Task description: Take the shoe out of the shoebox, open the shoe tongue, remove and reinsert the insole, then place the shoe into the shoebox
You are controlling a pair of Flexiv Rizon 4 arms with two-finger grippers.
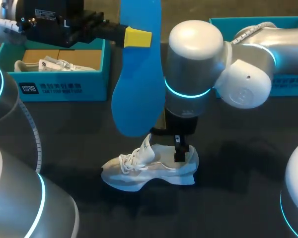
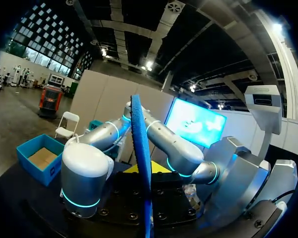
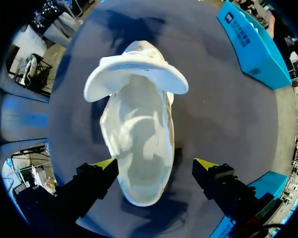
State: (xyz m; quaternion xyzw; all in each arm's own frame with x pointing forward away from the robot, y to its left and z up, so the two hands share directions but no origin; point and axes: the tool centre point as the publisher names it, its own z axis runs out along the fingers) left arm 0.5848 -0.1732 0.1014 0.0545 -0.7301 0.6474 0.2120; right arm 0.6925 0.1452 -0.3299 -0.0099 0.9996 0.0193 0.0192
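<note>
A white sneaker (image 1: 149,168) lies on the dark table, toe toward the left, its tongue (image 3: 136,74) folded forward and its inside showing. My right gripper (image 3: 155,166) hangs open just above the heel (image 1: 181,148), one yellow tip on either side of it and neither touching. High at the back, my left gripper (image 1: 137,37) is shut on the side edge of a blue insole (image 1: 136,84), which hangs down over the table behind the sneaker. In the left wrist view the insole (image 2: 141,163) shows edge-on between the fingers.
A teal shoebox (image 1: 94,82) stands open at the back left, with another white sneaker and cardboard inside. A second teal box (image 1: 288,84) sits at the back right, partly hidden by my right arm; it also shows in the right wrist view (image 3: 253,44).
</note>
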